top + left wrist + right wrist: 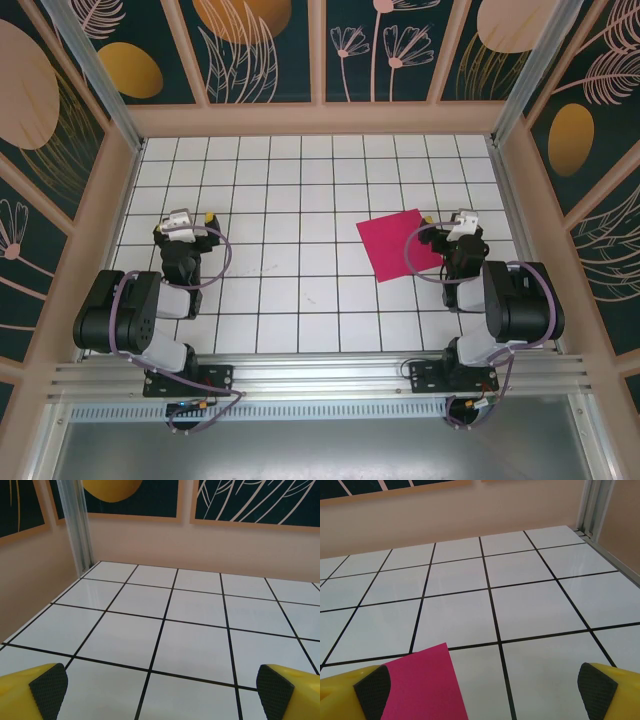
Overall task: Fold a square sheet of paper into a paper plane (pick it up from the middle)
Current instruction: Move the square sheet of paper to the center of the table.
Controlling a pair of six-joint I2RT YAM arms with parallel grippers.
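The square sheet of paper [400, 244] is magenta-red and lies flat on the white tiled floor, right of centre, turned slightly askew. Its far corner reaches into the right wrist view [425, 685] at the lower left. My right gripper [466, 224] hovers just right of the sheet, open, with nothing between its yellow fingers [597, 690]. Over the left side of the floor my left gripper [190, 221] is open too, far from the paper, its black-padded fingers [47, 686] wide apart above bare tiles.
Pale walls with dark floral panels enclose the tiled floor [300, 190] on three sides. Aluminium posts [75, 525] stand in the back corners. The arm bases [185, 375] sit on a rail at the near edge.
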